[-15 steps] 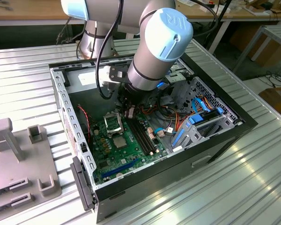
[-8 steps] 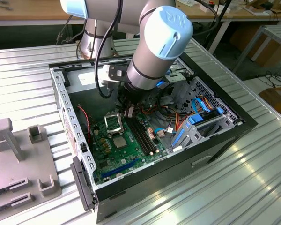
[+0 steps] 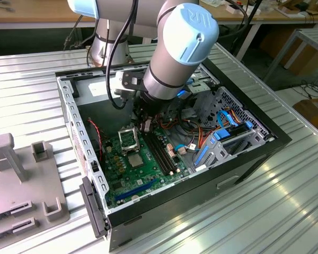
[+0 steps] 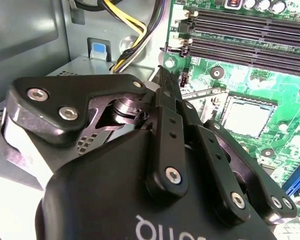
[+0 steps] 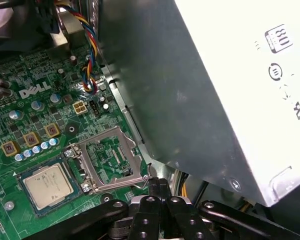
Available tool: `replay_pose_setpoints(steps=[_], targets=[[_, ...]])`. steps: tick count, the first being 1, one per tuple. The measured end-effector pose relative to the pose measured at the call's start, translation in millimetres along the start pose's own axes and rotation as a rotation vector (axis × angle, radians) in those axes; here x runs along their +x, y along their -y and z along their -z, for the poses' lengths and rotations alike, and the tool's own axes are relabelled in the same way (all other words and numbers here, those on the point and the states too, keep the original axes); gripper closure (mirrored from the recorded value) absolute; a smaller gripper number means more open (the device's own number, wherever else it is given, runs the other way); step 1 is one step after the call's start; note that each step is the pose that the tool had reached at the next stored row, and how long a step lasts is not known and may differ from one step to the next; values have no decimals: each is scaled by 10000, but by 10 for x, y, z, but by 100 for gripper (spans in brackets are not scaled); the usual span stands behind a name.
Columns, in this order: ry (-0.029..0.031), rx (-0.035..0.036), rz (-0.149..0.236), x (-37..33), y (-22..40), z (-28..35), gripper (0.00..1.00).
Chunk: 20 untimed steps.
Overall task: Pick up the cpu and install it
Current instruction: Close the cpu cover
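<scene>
The gripper (image 5: 157,183) is hanging inside an open computer case (image 3: 238,174) with its two jaws pressed together and nothing between them. In both wrist views its tip (image 4: 162,75) is hovering low over the green motherboard (image 5: 20,115), just beside the socket's one hinged metal load frame (image 5: 112,157), which is standing tilted open.

The single cpu (image 5: 45,185) is lying flat in its socket, silver lid up, next to that raised frame and apart from the gripper. It is also showing in the second wrist view (image 4: 247,117) and in the exterior view (image 3: 137,159).

Three square gold-topped components (image 5: 30,138) are sitting in a line near the socket, with a row of small blue-capped capacitors (image 5: 35,150) beside them. One bundle of coloured wires (image 5: 87,45) is plugging into the board, and yellow and black cables (image 4: 135,30) are running past a row of long black memory slots (image 4: 240,47).

White lettering (image 5: 32,92) is showing on the board, and printed marks are showing on the pale label of the grey power supply (image 5: 190,100).

In the exterior view the one robot arm (image 3: 177,53) is reaching down into the case, which is resting on a ribbed metal table (image 3: 286,211). A grey fixture plate (image 3: 21,185) with upright blocks is lying at the exterior view's left.
</scene>
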State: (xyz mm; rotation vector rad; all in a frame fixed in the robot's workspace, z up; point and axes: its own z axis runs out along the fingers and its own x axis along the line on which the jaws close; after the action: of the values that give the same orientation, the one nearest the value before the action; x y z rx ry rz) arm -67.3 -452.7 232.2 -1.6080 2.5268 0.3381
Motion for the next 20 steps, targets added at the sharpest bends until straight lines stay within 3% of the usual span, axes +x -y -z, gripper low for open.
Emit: replay_pose_setpoints(steps=[20], targets=[[-1,1,0,26,-28,66,89]])
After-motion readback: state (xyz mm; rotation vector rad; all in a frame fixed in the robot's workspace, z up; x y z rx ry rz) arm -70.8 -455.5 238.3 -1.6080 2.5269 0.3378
